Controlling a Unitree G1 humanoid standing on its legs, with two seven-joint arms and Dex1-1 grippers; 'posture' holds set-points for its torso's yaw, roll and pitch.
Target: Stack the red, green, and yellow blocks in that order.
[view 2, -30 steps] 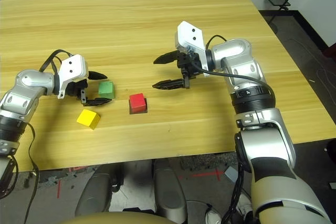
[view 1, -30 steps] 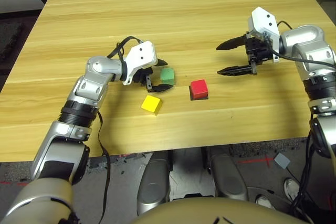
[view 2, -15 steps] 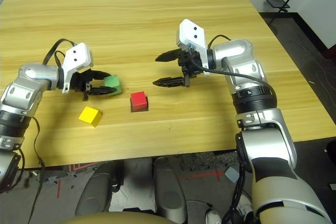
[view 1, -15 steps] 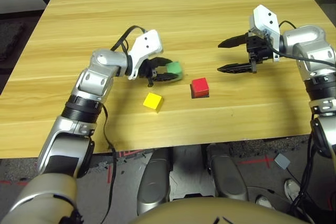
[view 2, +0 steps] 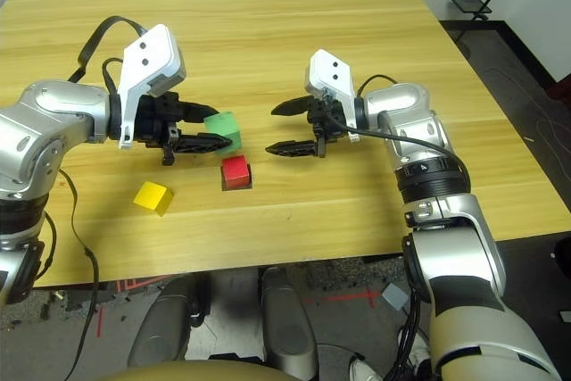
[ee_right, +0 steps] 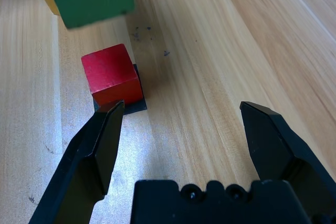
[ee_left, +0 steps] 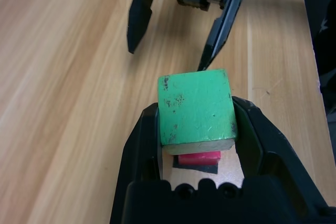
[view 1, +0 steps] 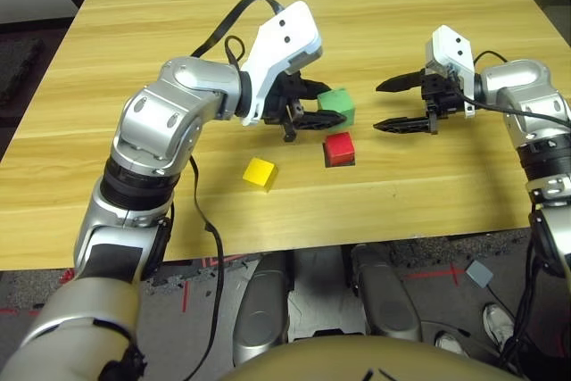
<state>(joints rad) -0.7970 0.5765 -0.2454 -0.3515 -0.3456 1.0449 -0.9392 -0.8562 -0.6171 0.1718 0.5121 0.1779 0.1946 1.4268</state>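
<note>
Three blocks in all, one of each colour — one red block, one green block, one yellow block — plus one flat black patch (under the red one) and two grippers, left gripper and right gripper.

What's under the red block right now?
The red block sits on a flat black patch whose edges peek out around its base. The rest of the patch is covered. Nothing is on top yet; the green block hangs in the left gripper.
</note>
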